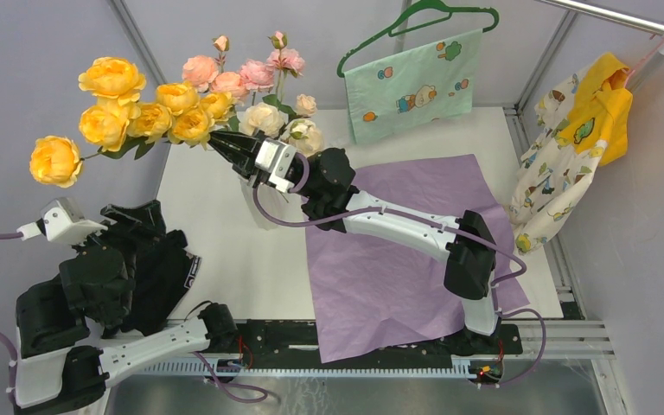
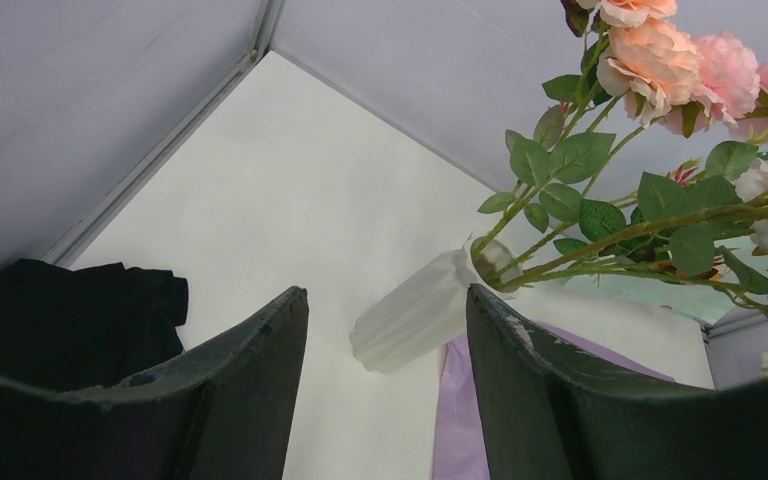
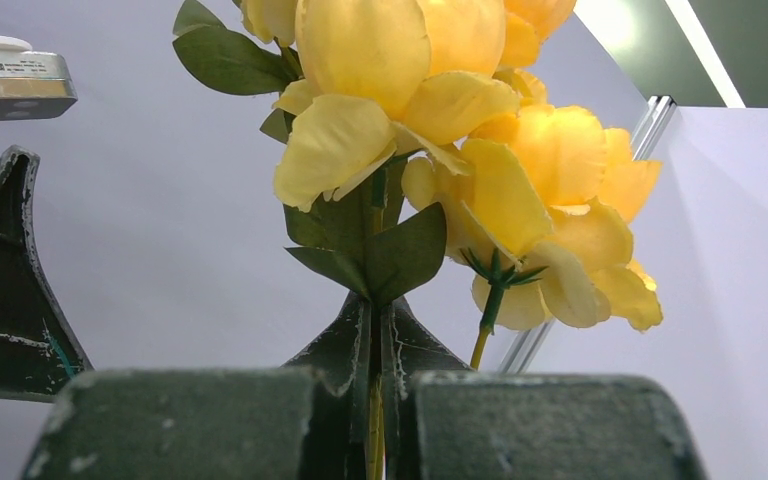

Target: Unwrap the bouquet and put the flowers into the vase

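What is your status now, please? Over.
Right gripper shut on yellow flowers. Left gripper open, empty. Pink and white flowers in vase. Purple paper spread flat beside vase.

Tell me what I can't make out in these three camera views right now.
- Left wrist view: pink flowers above the vase are cut off by the top and right edges.
- Top view: most of the vase, hidden under the right hand.
- Right wrist view: the yellow spray's lower stem, hidden between the fingers.
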You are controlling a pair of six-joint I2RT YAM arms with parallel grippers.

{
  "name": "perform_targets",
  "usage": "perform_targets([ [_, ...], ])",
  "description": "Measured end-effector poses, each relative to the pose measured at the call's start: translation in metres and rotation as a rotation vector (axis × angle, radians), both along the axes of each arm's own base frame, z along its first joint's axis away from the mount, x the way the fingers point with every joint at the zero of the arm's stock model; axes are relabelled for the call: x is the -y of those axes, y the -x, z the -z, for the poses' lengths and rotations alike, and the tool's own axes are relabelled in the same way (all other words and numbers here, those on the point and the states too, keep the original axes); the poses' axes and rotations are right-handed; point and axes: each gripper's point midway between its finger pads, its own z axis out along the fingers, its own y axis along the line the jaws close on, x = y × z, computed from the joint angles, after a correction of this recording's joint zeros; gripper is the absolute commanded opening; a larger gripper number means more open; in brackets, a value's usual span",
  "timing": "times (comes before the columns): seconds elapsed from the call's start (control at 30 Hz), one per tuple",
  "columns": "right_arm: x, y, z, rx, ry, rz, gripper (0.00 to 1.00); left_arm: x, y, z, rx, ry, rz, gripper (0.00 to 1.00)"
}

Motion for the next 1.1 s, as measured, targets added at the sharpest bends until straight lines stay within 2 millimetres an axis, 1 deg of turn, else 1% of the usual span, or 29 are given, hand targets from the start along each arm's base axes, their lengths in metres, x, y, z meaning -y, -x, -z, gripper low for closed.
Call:
perform_targets([
  [0.3,0.0,0.0,0.001,0.0,0.001,0.004,0.0,-0.001,0.0,0.0,0.004,0.005,0.0,0.66],
  [0.43,-0.002,-0.003,0.006,-0.01,0.007,0.011,0.0,-0.002,0.001,0.0,0.005,0.007,-0.001,0.66],
  [0.53,-0.004,-0.005,0.015,-0.022,0.02,0.015,0.0,-0.004,0.002,0.0,0.01,0.01,-0.006,0.66],
  [0.77,-0.012,-0.012,0.043,-0.059,0.068,0.026,0.0,-0.005,0.002,0.0,0.01,0.009,-0.006,0.66],
  [1.0,-0.014,-0.017,0.057,-0.097,0.081,0.033,0.0,-0.009,0.004,0.002,0.017,0.021,-0.006,0.66],
  [1.1,-0.014,-0.021,0.067,-0.122,0.09,0.044,0.0,-0.009,0.004,0.002,0.017,0.02,-0.006,0.66],
])
